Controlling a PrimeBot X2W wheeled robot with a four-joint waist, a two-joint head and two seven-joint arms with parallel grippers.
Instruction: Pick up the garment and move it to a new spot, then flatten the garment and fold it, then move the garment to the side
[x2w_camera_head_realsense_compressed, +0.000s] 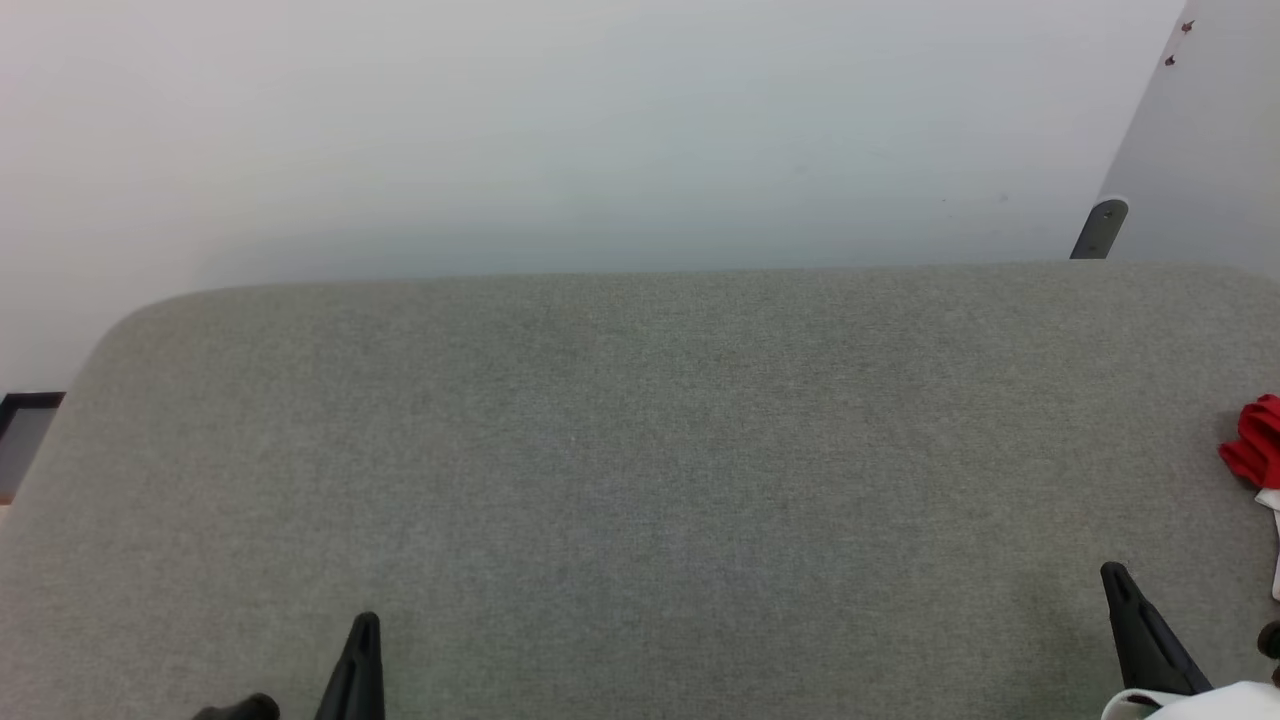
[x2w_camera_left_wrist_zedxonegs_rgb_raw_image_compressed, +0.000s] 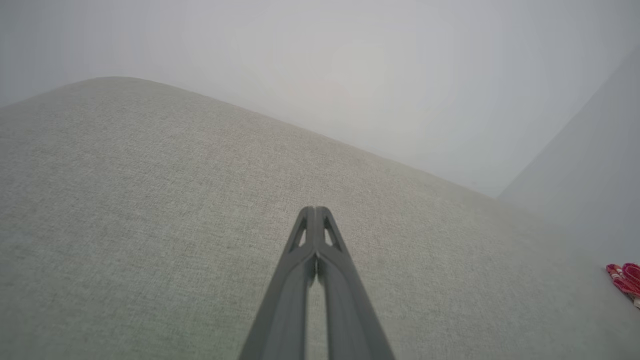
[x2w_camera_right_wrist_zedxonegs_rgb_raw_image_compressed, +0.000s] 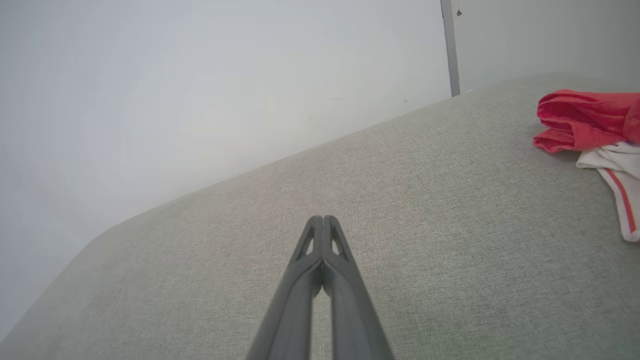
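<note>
At my far right, close to the table's edge, the garment (x2w_camera_right_wrist_zedxonegs_rgb_raw_image_compressed: 582, 120) lies in a heap. The red cloth is bunched up, and a white sleeve with a red stripe spills out on the near side. It runs off the edge of every view, so I cannot tell how the rest of it lies. The part I see is rumpled, neither spread flat nor squared into a fold.

The table (x2w_camera_head_realsense_compressed: 640, 450) is covered in grey cloth and stretches wide to the garment's left, with a pale wall (x2w_camera_head_realsense_compressed: 560, 130) behind it.

My right gripper (x2w_camera_right_wrist_zedxonegs_rgb_raw_image_compressed: 323, 218) points across the table, well apart from the garment, which sits ahead of it and to its right. Its two fingers are pressed together with nothing between them. My left gripper (x2w_camera_left_wrist_zedxonegs_rgb_raw_image_compressed: 315, 209) is the same, fingers closed on nothing, far across the table from the garment.

As for progress, the garment off to one side fits two readings. It may be a heap waiting to be picked up, or a garment set aside at the end. The rumpled look of the visible part makes me doubt that a fold is there, but the hidden part leaves this unsettled. Neither gripper holds the garment.
</note>
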